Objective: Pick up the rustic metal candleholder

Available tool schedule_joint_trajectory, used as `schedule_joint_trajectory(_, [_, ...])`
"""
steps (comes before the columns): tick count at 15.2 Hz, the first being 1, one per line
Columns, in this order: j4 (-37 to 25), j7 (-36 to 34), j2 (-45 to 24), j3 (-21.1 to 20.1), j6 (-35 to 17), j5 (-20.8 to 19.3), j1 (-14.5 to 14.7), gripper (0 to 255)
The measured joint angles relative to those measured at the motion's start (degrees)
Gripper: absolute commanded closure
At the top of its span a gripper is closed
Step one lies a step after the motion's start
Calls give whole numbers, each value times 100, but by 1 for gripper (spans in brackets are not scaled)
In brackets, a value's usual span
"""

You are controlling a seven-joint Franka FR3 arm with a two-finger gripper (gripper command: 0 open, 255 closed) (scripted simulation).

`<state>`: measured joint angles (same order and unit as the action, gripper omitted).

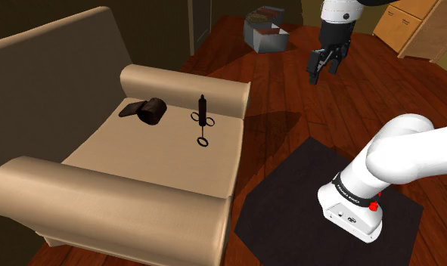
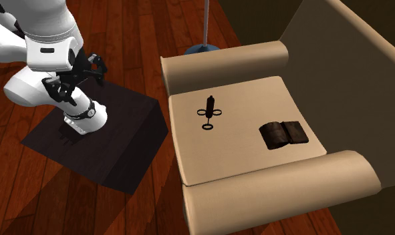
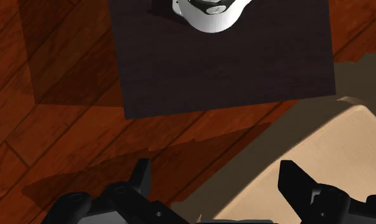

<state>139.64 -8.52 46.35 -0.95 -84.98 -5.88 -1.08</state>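
Black candleholder [image 1: 203, 119] is standing upright on the tan sofa [image 1: 100, 189] seat.
Hand [image 1: 325, 62] is hovering over the wooden floor [image 1: 290, 91] (fingers spread, gripping nothing), well apart from it.

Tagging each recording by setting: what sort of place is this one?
Probably a living room: a tan couch with rolled arms, a dark wooden plank floor, and light wooden cabinets at the back. The round base with a pole beside the couch may be a floor lamp.
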Motion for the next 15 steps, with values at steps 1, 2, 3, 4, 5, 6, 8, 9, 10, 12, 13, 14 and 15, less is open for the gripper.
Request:
schedule_joint_trajectory(1, [0,0,0,0,0,0,0,0])
schedule_joint_trajectory(2, [16,22,-62,4,-101,7,19,0])
schedule_joint_trajectory(3, [72,32,-142,-9,-277,36,58,0])
schedule_joint_trajectory(4, [119,57,-262,-15,-494,58,98,0])
schedule_joint_trajectory(5, [180,96,-326,-16,-682,77,139,0])
schedule_joint_trajectory(6, [271,119,-417,-28,-916,106,187,0])
schedule_joint_trajectory(8, [406,165,-613,-61,-1373,170,289,0])
schedule_joint_trajectory(9, [418,200,-750,-73,-1587,196,336,0])
schedule_joint_trajectory(10, [464,252,-895,-68,-1838,208,372,0])
schedule_joint_trajectory(12, [453,316,-1215,-102,-2276,262,468,0])
schedule_joint_trajectory(13, [474,367,-1355,-105,-2503,280,506,0])
schedule_joint_trajectory(14, [511,402,-1466,-123,-2717,306,555,0])
schedule_joint_trajectory(15, [494,448,-1655,-133,-2951,324,595,0])
